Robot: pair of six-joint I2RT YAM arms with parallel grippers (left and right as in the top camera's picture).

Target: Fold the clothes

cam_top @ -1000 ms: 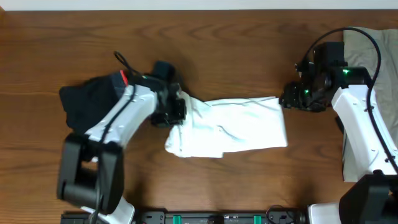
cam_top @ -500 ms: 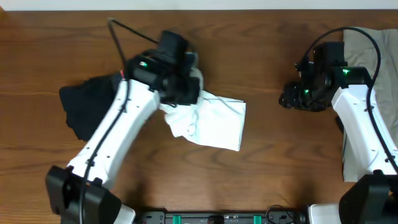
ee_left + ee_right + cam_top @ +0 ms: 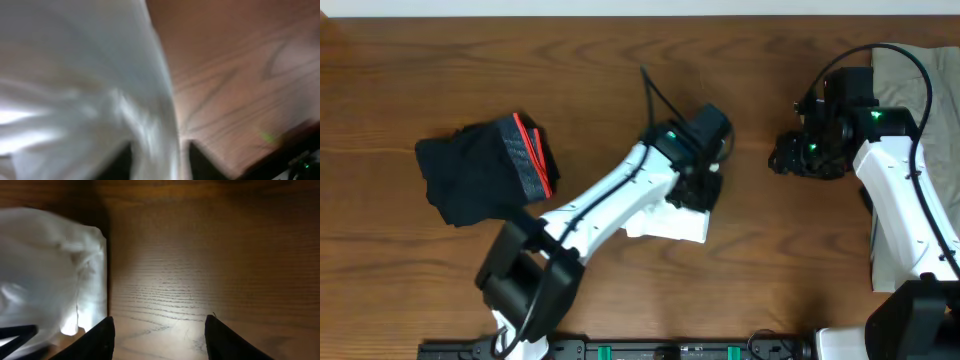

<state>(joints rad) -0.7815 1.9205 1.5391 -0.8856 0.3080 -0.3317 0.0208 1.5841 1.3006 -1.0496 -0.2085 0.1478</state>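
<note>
Near the table's middle, the white T-shirt (image 3: pixel 672 222) lies in a compact folded bundle with the left gripper (image 3: pixel 703 186) right over its upper right corner. Its fingers (image 3: pixel 200 161) are apart, and a ridge of white cloth runs between them in the blurred wrist view. Well apart to the left, the black shorts (image 3: pixel 470 175) sit bunched, grey-red waistband showing. The right gripper (image 3: pixel 782 157) hovers over bare table (image 3: pixel 200 255) — jaws apart, holding nothing. A khaki-grey garment (image 3: pixel 905 70) lies at the far right corner, under that arm.
</note>
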